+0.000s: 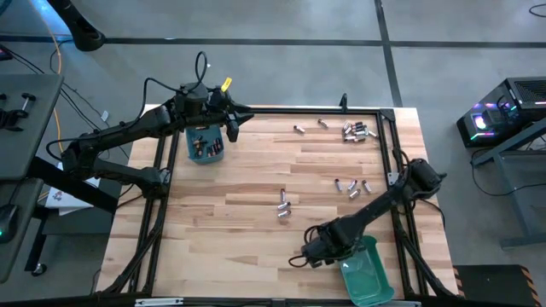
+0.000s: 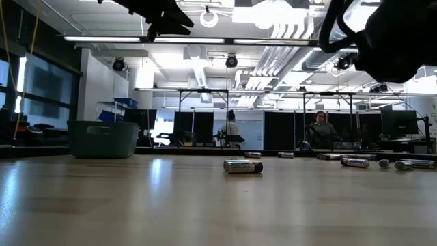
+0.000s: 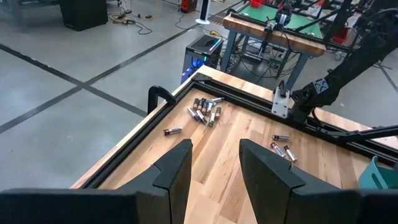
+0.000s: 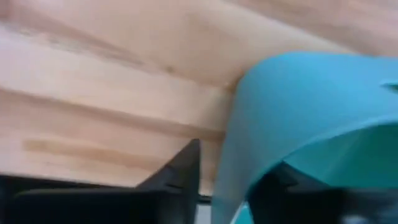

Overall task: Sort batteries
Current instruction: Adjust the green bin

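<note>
Small cylindrical batteries lie loose on the wooden table: three mid-table [image 1: 284,205], a few right of centre [image 1: 354,188] and a cluster at the far right [image 1: 358,130] [image 3: 204,111]. One teal bin [image 1: 205,145] at the far left holds several batteries. Above it my left gripper [image 1: 235,124] [image 3: 214,162] hangs open and empty. A second teal bin [image 1: 368,273] sits at the near right corner. My right gripper [image 1: 328,251] [image 4: 236,168] points steeply down at that bin's left corner. It is open, one finger [image 4: 183,171] outside the bin's wall [image 4: 227,186] and the other inside.
A black frame rail [image 1: 316,111] runs round the tabletop. Three loose batteries lie between the two bins. Off the table's right stands a lit computer case [image 1: 503,115]. In the low view, a person [image 2: 321,130] sits in the room beyond.
</note>
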Controlling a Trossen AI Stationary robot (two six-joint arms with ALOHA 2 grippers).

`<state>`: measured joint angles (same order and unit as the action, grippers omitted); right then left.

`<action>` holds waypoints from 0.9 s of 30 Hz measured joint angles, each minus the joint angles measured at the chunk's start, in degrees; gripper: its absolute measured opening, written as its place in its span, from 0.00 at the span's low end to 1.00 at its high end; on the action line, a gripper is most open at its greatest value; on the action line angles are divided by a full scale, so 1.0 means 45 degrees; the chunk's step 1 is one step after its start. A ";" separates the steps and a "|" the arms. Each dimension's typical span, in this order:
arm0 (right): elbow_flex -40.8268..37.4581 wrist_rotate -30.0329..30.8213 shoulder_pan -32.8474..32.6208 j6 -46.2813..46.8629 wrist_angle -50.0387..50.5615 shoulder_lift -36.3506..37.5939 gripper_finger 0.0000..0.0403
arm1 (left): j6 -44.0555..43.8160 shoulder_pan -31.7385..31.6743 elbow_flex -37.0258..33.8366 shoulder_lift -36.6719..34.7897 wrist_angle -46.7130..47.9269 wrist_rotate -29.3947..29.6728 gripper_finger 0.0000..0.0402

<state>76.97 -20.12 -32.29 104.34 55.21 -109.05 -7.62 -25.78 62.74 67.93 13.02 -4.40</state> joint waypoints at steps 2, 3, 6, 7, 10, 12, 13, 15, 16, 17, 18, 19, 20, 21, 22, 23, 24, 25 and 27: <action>0.0000 0.0000 0.0099 -0.0289 0.0342 -0.0004 0.12 | -0.0135 0.0000 0.0000 0.0002 0.0003 0.0000 0.32; 0.0000 -0.0010 0.0148 -0.0523 0.0540 0.0000 0.07 | -0.0155 0.0000 0.0000 0.0002 -0.0002 0.0000 0.32; 0.0000 -0.0058 0.0313 -0.1343 0.1140 0.0039 0.02 | -0.0158 0.0000 0.0000 0.0000 -0.0006 0.0000 0.32; 0.0000 -0.0053 0.0398 -0.1657 0.1315 0.0066 0.03 | -0.0160 0.0000 0.0000 0.0002 -0.0010 0.0000 0.32; 0.0000 0.0049 0.0725 -0.2575 0.2024 0.0116 0.01 | -0.0160 0.0000 0.0000 0.0002 -0.0008 0.0000 0.32; 0.0000 0.0123 0.0998 -0.2950 0.2453 0.0121 0.01 | -0.0161 0.0000 0.0000 0.0002 -0.0010 0.0000 0.32; 0.0000 0.0199 0.1121 -0.3156 0.2612 0.0121 0.01 | -0.0161 0.0000 0.0000 -0.0001 -0.0010 0.0000 0.32; 0.0000 0.0387 0.1294 -0.3563 0.2896 0.0122 0.01 | -0.0164 0.0000 0.0000 0.0002 -0.0006 0.0000 0.32; 0.0000 0.0461 0.1345 -0.3759 0.2986 0.0126 0.00 | -0.0170 0.0000 0.0000 0.0000 -0.0010 0.0000 0.32; 0.0000 0.0491 0.1374 -0.3962 0.3104 0.0126 0.00 | -0.0181 0.0000 0.0000 0.0002 -0.0005 0.0000 0.32; 0.0000 0.0491 0.1384 -0.4199 0.3251 0.0136 0.00 | -0.0221 0.0000 0.0000 0.0002 -0.0005 0.0000 0.32; 0.0000 0.0486 0.1415 -0.4502 0.3392 0.0140 0.00 | -0.0281 0.0000 0.0000 0.0002 -0.0010 0.0000 0.32; 0.0000 0.0482 0.1427 -0.4793 0.3491 0.0149 0.00 | -0.0299 0.0000 0.0000 -0.0002 -0.0008 0.0000 0.32; 0.0000 0.0453 0.1483 -0.5187 0.3587 0.0150 0.00 | -0.0364 0.0000 0.0000 0.0002 -0.0010 0.0000 0.32; 0.0000 0.0349 0.1581 -0.5679 0.3640 0.0153 0.00 | -0.0390 0.0000 0.0000 0.0002 -0.0010 0.0000 0.32; 0.0000 0.0273 0.1702 -0.6141 0.3652 0.0172 0.00 | -0.0433 0.0000 0.0000 0.0002 -0.0010 -0.0019 0.32; 0.0000 0.0252 0.1852 -0.6577 0.3631 0.0203 0.00 | -0.0507 -0.0001 0.0000 -0.0001 -0.0008 -0.0082 0.32; 0.0000 0.0159 0.2014 -0.6965 0.3578 0.0257 0.00 | -0.0591 -0.0005 0.0000 0.0000 -0.0005 -0.0185 0.32; 0.0000 0.0002 0.2332 -0.7479 0.3404 0.0428 0.00 | -0.0734 -0.0005 0.0000 0.0002 -0.0005 -0.0397 0.32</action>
<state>76.97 -20.11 -21.80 70.68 70.52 -107.13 -10.92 -25.80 62.74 67.94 12.99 -6.19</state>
